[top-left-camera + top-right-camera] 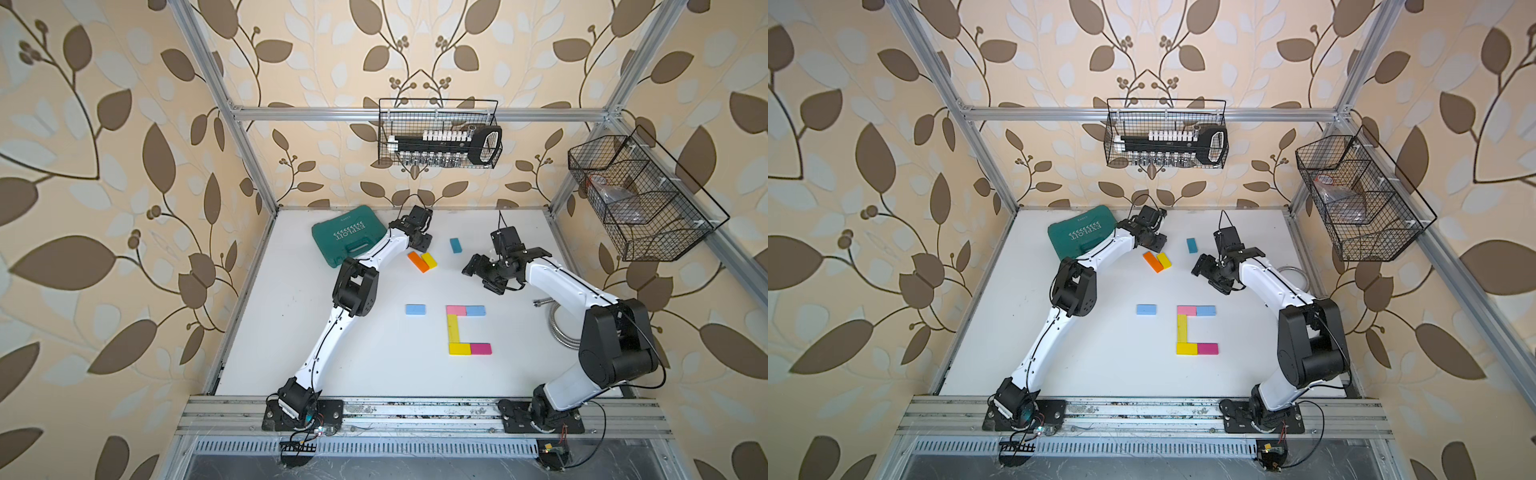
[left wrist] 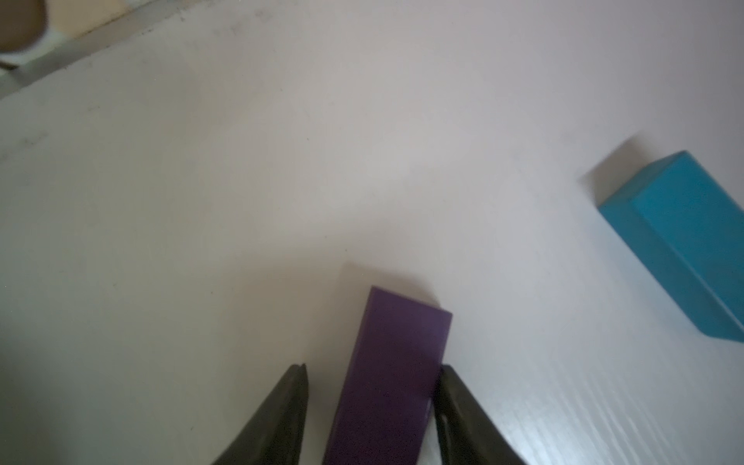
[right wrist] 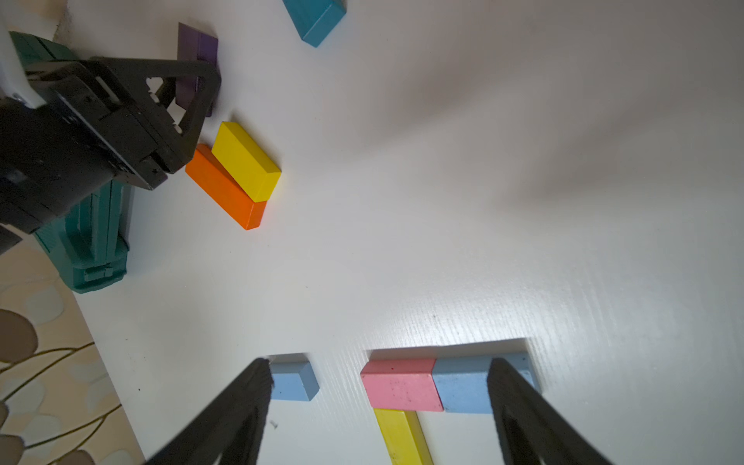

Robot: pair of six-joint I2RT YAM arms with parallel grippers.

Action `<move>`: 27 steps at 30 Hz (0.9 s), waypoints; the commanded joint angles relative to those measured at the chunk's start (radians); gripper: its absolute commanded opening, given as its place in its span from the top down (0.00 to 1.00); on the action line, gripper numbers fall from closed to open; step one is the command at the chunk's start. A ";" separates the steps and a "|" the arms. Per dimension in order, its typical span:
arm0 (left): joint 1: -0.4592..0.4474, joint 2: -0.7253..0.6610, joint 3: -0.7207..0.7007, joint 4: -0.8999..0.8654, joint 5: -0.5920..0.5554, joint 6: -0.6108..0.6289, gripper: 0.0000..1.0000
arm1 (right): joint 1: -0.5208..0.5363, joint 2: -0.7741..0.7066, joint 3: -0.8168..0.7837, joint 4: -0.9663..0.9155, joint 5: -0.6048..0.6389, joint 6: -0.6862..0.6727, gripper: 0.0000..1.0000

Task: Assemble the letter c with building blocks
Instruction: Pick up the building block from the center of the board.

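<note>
While the left gripper (image 2: pixel 372 368) straddled the purple block (image 2: pixel 396 354) far on the table (image 1: pixel 395 374), one finger touching, the other showing a gap, the right gripper (image 3: pixel 379 362) hung wide open, empty, beyond the near-centre C of blocks (image 1: pixel 454 330).

Both arms share one build: glossy white curved shells joined by chunky matte black joint housings. The left arm (image 1: pixel 324 345) fills the lower centre-left in both top views, the right arm (image 1: pixel 561 282) the lower right. Thin black cables (image 1: pixel 414 195) trace the shells and loop above the wrists. Flat black base plates (image 1: pixel 332 411) sit low in the frame. The left claw (image 2: pixel 373 367) and right claw (image 3: pixel 379 360) have black wedge fingers tapering to narrow tips.
</note>
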 commanded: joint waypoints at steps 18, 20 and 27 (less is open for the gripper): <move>-0.004 -0.362 -0.151 -0.067 0.036 -0.161 0.95 | 0.004 -0.094 -0.029 -0.029 0.002 -0.013 0.17; -0.005 -0.436 -0.222 -0.094 0.038 -0.200 0.96 | 0.008 -0.104 -0.041 -0.026 -0.011 -0.013 0.17; -0.005 -0.754 -0.652 -0.168 0.020 -0.316 1.00 | 0.075 -0.161 -0.067 -0.032 -0.002 -0.034 0.17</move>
